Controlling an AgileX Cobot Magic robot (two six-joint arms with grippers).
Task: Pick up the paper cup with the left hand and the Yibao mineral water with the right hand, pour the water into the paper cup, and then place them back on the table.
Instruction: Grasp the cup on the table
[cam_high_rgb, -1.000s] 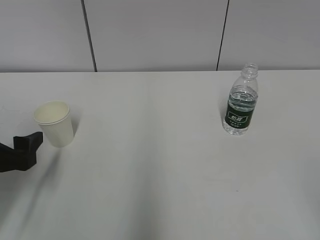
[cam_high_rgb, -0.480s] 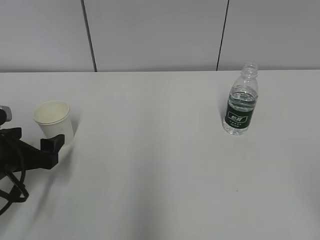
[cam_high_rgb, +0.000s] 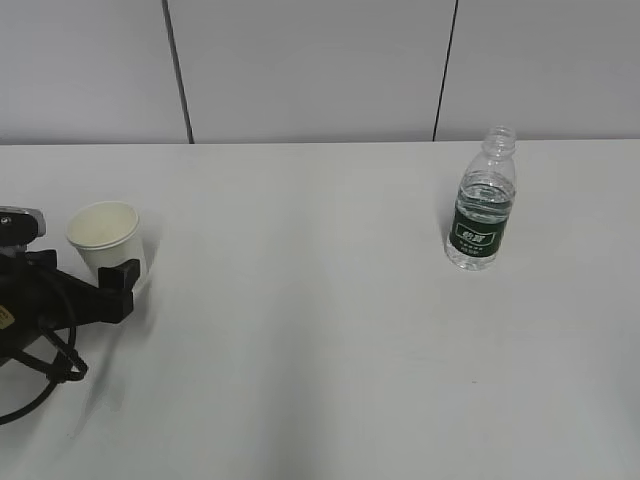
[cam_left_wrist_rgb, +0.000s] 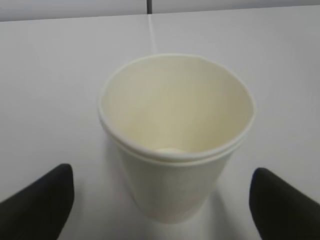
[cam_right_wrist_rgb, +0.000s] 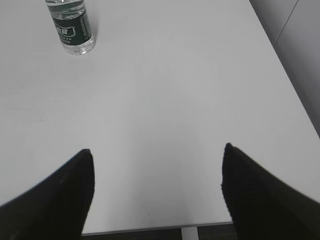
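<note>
I've got the left hand (cam_high_rgb: 112, 262) low at the left edge of the table (cam_high_rgb: 320, 330), reaching in level along the surface. Its fingers (cam_left_wrist_rgb: 37, 202) are spread wide, one on each side of the paper cup (cam_left_wrist_rgb: 175, 135), and in the left wrist view there's white table showing between each finger and the cup wall, so no contact. The cup stands upright on the table, mouth open to me, cream inside. In the exterior view the near finger (cam_high_rgb: 118, 285) overlaps the cup's lower part (cam_high_rgb: 108, 243); I can see the far finger there, it's just left of the cup.

On the other side, the right hand (cam_right_wrist_rgb: 157, 187) is held well back from the Yibao mineral water (cam_right_wrist_rgb: 71, 27), fingers wide apart with nothing between them but bare table. The bottle stands upright, capless, at the far right of the table (cam_high_rgb: 484, 205), well apart from the cup.
</note>
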